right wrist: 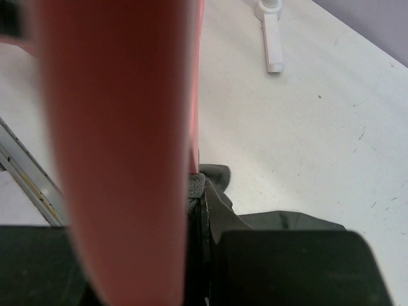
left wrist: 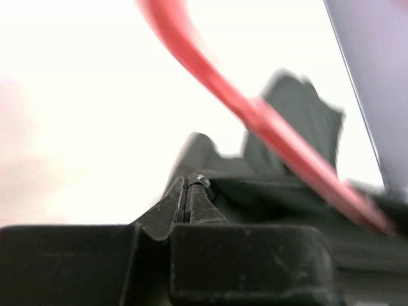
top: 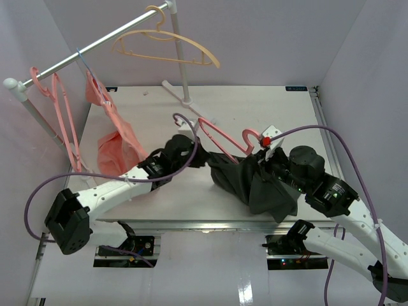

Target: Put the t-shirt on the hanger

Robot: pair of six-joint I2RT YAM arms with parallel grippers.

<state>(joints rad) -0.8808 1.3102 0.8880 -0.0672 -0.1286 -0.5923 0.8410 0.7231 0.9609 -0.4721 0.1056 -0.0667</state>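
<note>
Closest to my right wrist camera is the hanger [right wrist: 115,127], a broad pink blur running down to my right jaws. As far as I can judge, they are closed about it near the foot of its hook, and a fold of the t-shirt [top: 255,185] bunches just beside them. My left jaws are pressed fully together at the left edge of the dark cloth; whether they pinch a hem I cannot tell. The t-shirt hangs crumpled above the tabletop [top: 159,108], right of centre and towards the near edge. One hanger shoulder seems buried in it, and the other sticks out bare to the far left.

To do this step well, I judge the left jaws need a real bite on the collar or hem. They can then draw that cloth left along the bare shoulder while the right jaws hold the hanger steady, so the fabric slides over rather than bunching. A slow pull matters: soft cloth slips, and a tug could twist the hanger out of the right grip.

My left arm [top: 121,185] stretches low from the near left toward the centre. My right arm [top: 331,197] folds in from the near right, wrist turned toward the hook.
</note>
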